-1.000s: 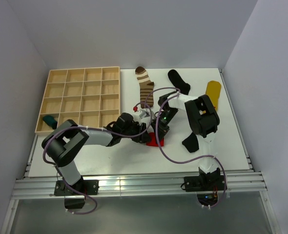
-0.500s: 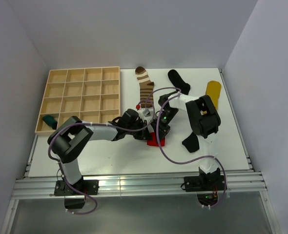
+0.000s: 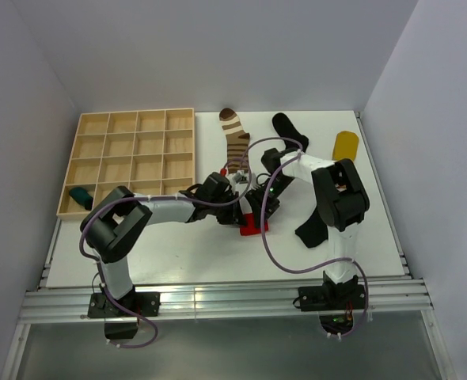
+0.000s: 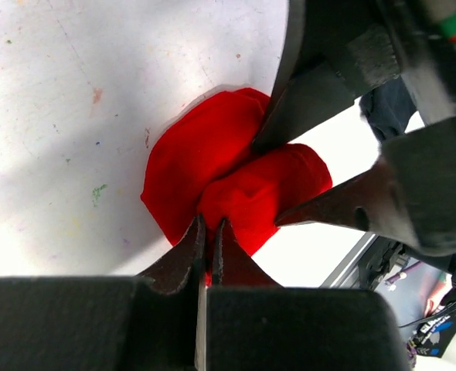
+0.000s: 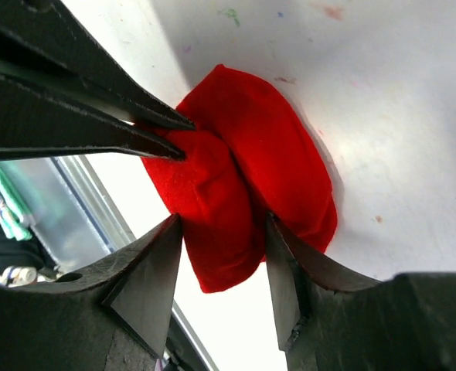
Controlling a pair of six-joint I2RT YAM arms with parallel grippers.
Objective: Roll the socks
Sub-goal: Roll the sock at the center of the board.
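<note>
A red sock [image 3: 252, 226] lies folded into a thick bunch on the white table, also in the left wrist view [image 4: 229, 185] and the right wrist view [image 5: 243, 193]. My left gripper [image 4: 207, 234] is nearly shut, pinching the near edge of the fold. It meets the sock from the left in the top view [image 3: 240, 209]. My right gripper [image 5: 222, 232] straddles the rolled part with both fingertips [image 5: 166, 232] pressed on it. It comes in from the right in the top view [image 3: 259, 207]. Its fingers [image 4: 321, 93] also show in the left wrist view.
A brown-cream striped sock [image 3: 235, 141], a black sock [image 3: 290, 131] and a yellow sock [image 3: 345, 146] lie at the back. Another black sock [image 3: 309, 231] lies under my right arm. A wooden compartment tray [image 3: 130, 158] at the left holds a teal roll [image 3: 81, 196].
My left gripper has closed on the red sock. My right arm's elbow has swung right. The red sock has stayed about the same size between the two grippers.
</note>
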